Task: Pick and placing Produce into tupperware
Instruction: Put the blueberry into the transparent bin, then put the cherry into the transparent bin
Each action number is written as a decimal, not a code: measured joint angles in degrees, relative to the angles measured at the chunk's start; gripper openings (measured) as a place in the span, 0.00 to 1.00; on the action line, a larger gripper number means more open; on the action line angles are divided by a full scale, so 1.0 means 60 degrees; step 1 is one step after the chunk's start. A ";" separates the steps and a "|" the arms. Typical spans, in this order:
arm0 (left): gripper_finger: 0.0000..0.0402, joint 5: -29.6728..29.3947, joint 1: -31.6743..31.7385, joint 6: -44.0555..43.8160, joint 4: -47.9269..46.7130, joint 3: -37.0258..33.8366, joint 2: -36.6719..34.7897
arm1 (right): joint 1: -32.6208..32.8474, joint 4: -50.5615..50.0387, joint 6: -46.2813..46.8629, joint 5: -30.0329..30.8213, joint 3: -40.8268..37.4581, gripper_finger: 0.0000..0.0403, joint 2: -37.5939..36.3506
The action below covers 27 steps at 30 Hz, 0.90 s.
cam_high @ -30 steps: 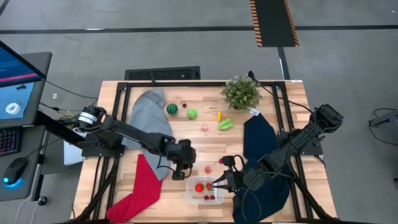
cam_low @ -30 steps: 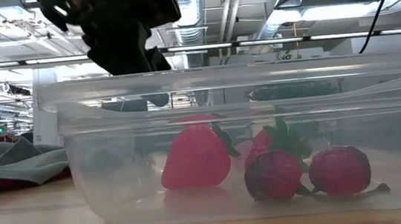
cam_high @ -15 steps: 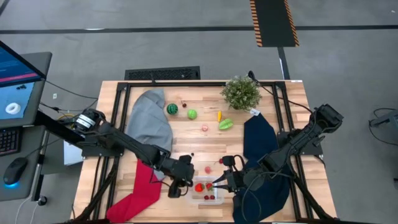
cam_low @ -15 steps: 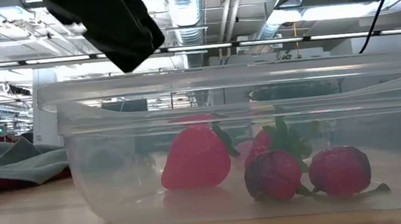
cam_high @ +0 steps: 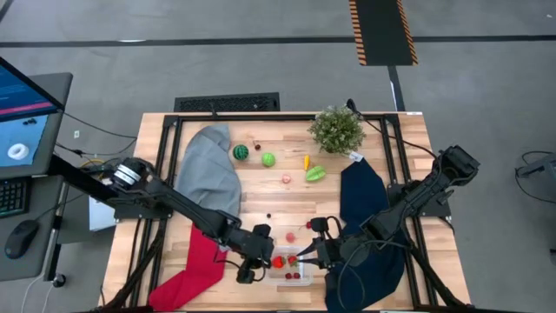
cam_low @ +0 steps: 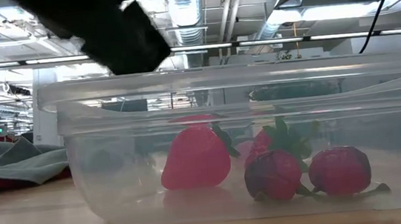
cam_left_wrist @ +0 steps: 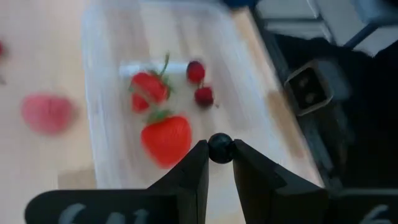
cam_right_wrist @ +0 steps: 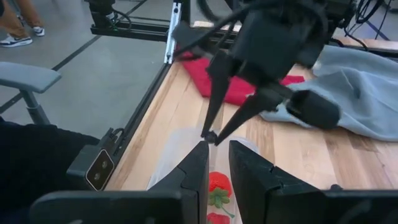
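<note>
The clear tupperware stands near the table's front edge. Inside lie a red strawberry, a smaller red fruit and two dark red cherries. My left gripper hovers over the tupperware's left end, shut on a tiny dark berry. My right gripper is above the tupperware's right end, its fingers nearly together. More produce lies on the wood: a pink piece, a striped melon ball, a green ball and other pieces farther back. My left gripper pinches the dark berry between its two fingertips, only at their free ends. The fingers slant down from the table's left side. The berry hangs clear above the tupperware's floor. My right gripper hovers high above the tupperware's right end, touching nothing.
A grey cloth and a red cloth lie at the left, a dark blue cloth at the right. A bushy potted plant stands at the back. Bare wood lies between the produce and the tupperware.
My left gripper has gone toward the table's near edge and the tupperware with the dark berry, tipping its fingers farther down, and now stands over the tupperware's left end. The tupperware and the fruits inside have kept still.
</note>
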 joint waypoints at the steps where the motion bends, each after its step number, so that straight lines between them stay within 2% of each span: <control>1: 0.14 0.0136 0.0004 0.0038 0.0071 0.0006 0.0149 | 0.0004 0.0007 0.0004 0.0000 -0.0001 0.22 0.0000; 7: 0.14 0.0184 0.0002 -0.0019 0.0210 0.0235 0.0454 | 0.0004 0.0012 0.0177 -0.0009 -0.0012 0.22 0.0000; 11: 0.16 -0.0275 0.0000 0.0068 0.0023 0.0215 0.0483 | 0.0004 0.0009 0.0180 -0.0011 -0.0012 0.22 0.0000; 22: 0.45 -0.0533 -0.0080 0.0220 0.0510 0.0215 0.0483 | 0.0004 -0.0034 0.0192 -0.0025 -0.0012 0.22 0.0000; 27: 0.51 -0.0748 -0.0044 0.0169 0.0544 0.0215 0.0483 | -0.0041 -0.0043 0.0267 -0.0025 -0.0012 0.22 0.0000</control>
